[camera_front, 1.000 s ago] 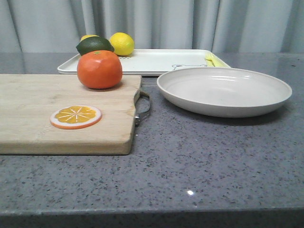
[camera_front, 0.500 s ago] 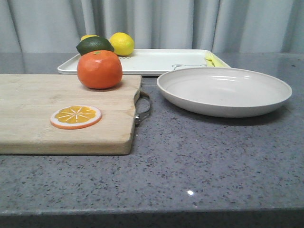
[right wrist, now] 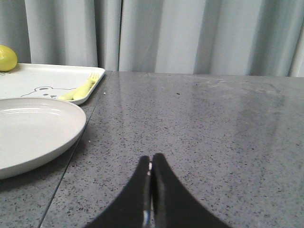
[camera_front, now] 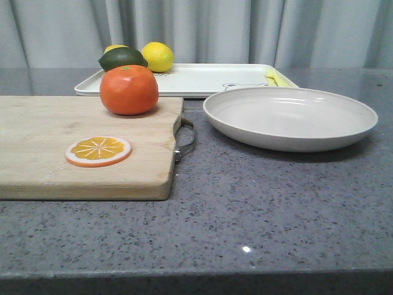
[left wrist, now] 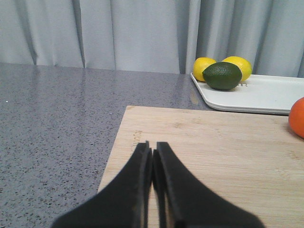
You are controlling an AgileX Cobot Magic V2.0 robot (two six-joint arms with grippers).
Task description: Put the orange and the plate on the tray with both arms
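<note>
The orange (camera_front: 128,90) sits on the far right part of a wooden cutting board (camera_front: 37,144); its edge shows in the left wrist view (left wrist: 298,118). The off-white plate (camera_front: 290,117) rests on the grey counter to the right of the board and shows in the right wrist view (right wrist: 33,133). The white tray (camera_front: 202,78) lies behind both, with a bear drawing (right wrist: 43,90). My left gripper (left wrist: 152,148) is shut and empty above the board's left end, well away from the orange. My right gripper (right wrist: 151,160) is shut and empty over the counter, right of the plate.
An orange slice (camera_front: 98,150) lies on the board's front part. A lemon (camera_front: 158,56), a dark green avocado (camera_front: 123,58) and another yellow fruit (camera_front: 114,48) sit at the tray's left end. A yellow fork (right wrist: 81,87) lies at its right end. Grey curtains hang behind.
</note>
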